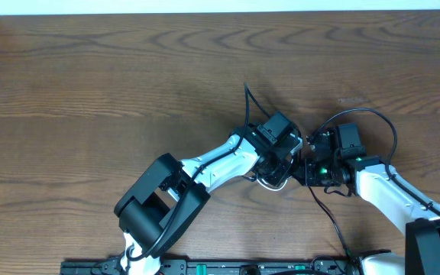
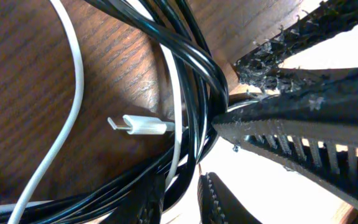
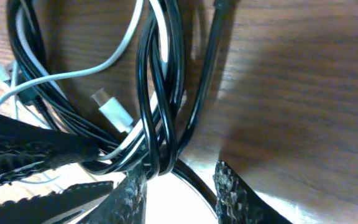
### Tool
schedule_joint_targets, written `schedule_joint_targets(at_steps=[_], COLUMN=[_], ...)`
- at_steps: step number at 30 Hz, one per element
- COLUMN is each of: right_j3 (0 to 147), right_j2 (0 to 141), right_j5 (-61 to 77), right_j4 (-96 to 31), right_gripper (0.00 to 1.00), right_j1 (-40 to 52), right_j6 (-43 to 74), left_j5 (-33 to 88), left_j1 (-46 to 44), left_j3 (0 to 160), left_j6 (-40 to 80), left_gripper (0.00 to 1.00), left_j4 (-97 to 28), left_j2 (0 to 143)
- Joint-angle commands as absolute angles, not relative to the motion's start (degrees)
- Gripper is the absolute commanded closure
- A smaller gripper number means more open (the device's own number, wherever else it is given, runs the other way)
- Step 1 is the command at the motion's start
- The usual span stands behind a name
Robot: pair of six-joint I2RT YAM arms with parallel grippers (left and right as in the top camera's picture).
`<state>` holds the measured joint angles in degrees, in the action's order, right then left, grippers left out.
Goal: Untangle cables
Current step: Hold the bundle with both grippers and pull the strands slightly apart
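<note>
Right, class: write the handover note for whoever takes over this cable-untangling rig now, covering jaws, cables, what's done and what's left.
Left gripper: jaws part open around loops of the black cable.
Right gripper: jaws astride the same loops; whether they grip is unclear.
Cables: black cable and white cable lie bunched together on the table between both grippers. The white plug lies beside the black loops.
Done: nothing separated yet.
Left: draw white clear of black, then lay them apart.

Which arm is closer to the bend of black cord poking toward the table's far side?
Left. A bend of the left arm's own black cord sticks out right beside its wrist; the right arm sits beyond that wrist, on the other side.
</note>
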<state>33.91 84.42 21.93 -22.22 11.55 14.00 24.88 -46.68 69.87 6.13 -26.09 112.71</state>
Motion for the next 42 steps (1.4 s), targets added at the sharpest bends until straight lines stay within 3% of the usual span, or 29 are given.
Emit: schedule_joint_targets(at_steps=[1, 17, 24, 30, 35, 36, 38, 42], right_j3=[33.52, 33.52, 33.61, 34.76, 34.76, 34.76, 34.76, 34.79], right_j2=[84.01, 84.01, 83.99, 83.15, 82.81, 82.81, 82.81, 82.81], right_j5=[14.85, 9.65, 10.41, 22.35, 23.55, 23.55, 24.45, 26.17], right_j4=[-23.27, -24.99, -24.25, -24.18, -24.05, -24.08, -24.01, -23.46], right_gripper=[0.70, 0.73, 0.67, 0.62, 0.60, 0.60, 0.60, 0.57], right_j1=[11.84, 11.84, 11.33, 8.16, 6.61, 6.57, 6.57, 6.39], right_j6=[14.76, 14.79, 14.76, 12.78, 12.53, 12.43, 11.40, 11.05], left_j5=[19.51, 9.39, 9.39, 9.37, 9.37, 9.37, 9.39, 9.82], left_j1=[-46.44, -49.95, -49.95, -49.95, -49.95, -49.95, -49.95, -49.95], left_j3=[67.75, 67.70, 67.46, 65.78, 62.26, 62.02, 62.04, 62.61], left_j6=[5.61, 8.45, 9.08, 9.08, 10.07, 10.41, 10.39, 10.72], left_gripper=[0.75, 0.74, 0.74, 0.77, 0.78, 0.79, 0.92, 0.93], left_j4=[-26.00, -23.40, -23.42, -22.20, -18.76, -18.68, -18.72, -19.00], left_j2=[115.66, 115.74, 115.79, 115.79, 115.79, 115.79, 115.72, 114.06])
